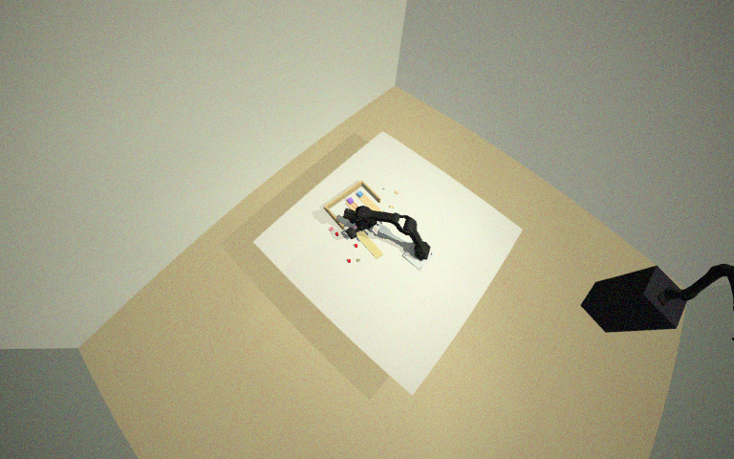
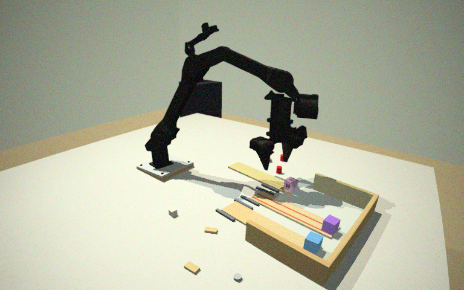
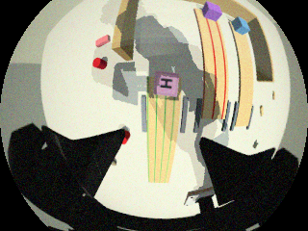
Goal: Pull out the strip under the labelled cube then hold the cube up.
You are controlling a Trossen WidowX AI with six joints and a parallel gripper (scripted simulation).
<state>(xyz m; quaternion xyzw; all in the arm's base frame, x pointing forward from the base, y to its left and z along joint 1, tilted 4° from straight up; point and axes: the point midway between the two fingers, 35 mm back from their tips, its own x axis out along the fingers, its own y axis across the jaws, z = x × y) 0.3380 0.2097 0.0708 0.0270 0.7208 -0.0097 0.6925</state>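
A pink cube [image 2: 290, 184] [image 3: 167, 85] marked H sits at the far end of a strip with green lines [image 1: 370, 246] [image 2: 246, 169] [image 3: 159, 154]. It seems to rest on the strip's end. The strip's other end extends toward the arm's base side, beyond its dark rails. My gripper [image 2: 276, 165] [image 3: 164, 138] is open and empty, pointing down above the green-lined strip, short of the cube. In the top view the arm hides the cube.
A red-lined strip [image 2: 290, 211] [image 3: 208, 72] bears a purple cube [image 2: 330, 224] [image 3: 212, 11]. A blue cube [image 2: 313, 242] [image 3: 241, 25] sits on a plain strip [image 2: 239, 211] [image 3: 245, 87]. A wooden wall [image 2: 287, 246] [image 3: 126, 29] surrounds the far side. Red cylinders [image 2: 279, 170] [image 3: 99, 63] and small blocks lie outside.
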